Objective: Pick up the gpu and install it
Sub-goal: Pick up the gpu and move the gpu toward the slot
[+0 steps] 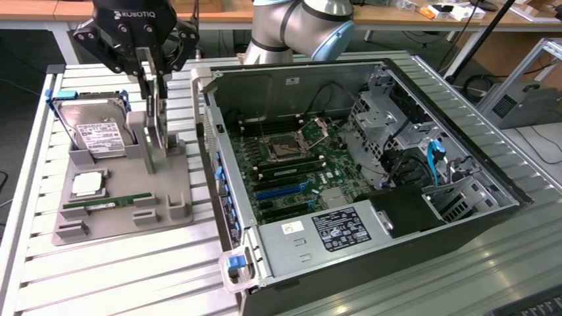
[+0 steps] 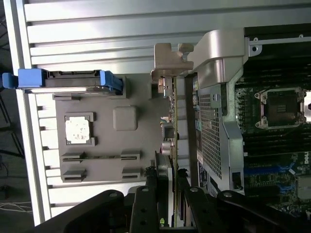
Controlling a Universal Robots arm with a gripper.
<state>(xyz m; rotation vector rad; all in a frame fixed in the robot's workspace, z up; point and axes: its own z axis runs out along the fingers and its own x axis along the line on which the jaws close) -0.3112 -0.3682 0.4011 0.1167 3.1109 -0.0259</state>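
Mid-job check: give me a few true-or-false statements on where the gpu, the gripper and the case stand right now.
1. The gpu is held in the gripper above the gray holder, outside the computer case. True.
2. The gripper hangs over the hard drive. False: it holds the gpu's upper edge, and the hard drive sits beside it on the exterior view's left.
3. The case lies open, with the motherboard exposed. True.
4. The gpu is already seated on the motherboard. False: it is in the gripper.
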